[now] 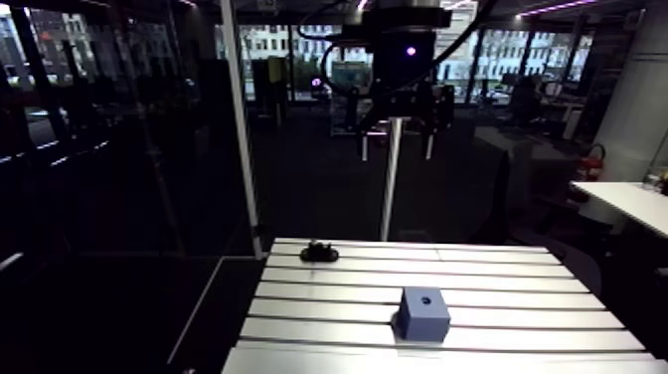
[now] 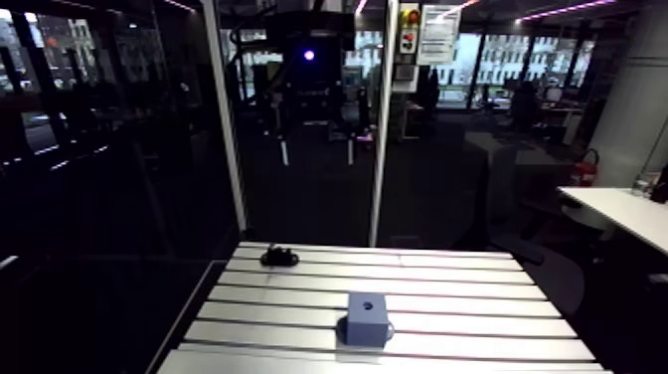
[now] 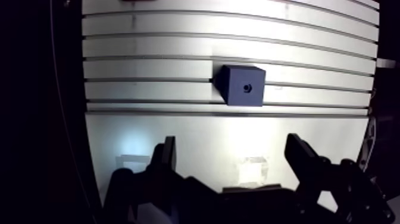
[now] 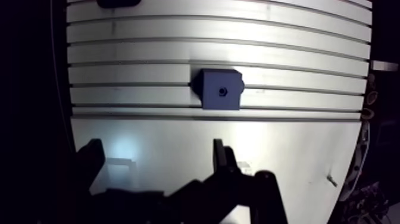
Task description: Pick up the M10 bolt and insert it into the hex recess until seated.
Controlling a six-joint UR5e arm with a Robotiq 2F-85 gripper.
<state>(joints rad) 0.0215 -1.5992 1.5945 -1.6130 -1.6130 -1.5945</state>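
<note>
Gaping jaws and block [image 3: 242,86] in wrist view; bolt [image 1: 319,252] plain only in arm view.

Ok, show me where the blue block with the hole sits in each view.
Arm view: the blue block is on the near part of the slotted table, nearer the camera than the small dark object.
Wrist view: it lies ahead of the open gripper, beyond its fingertips, with the hole showing.
Shared landmark: the table's grooves, which run past the block in both views.

Dark bolt [image 1: 319,252] lies well apart from the blue block [image 1: 423,314], its recess [image 1: 424,297] facing up.
</note>
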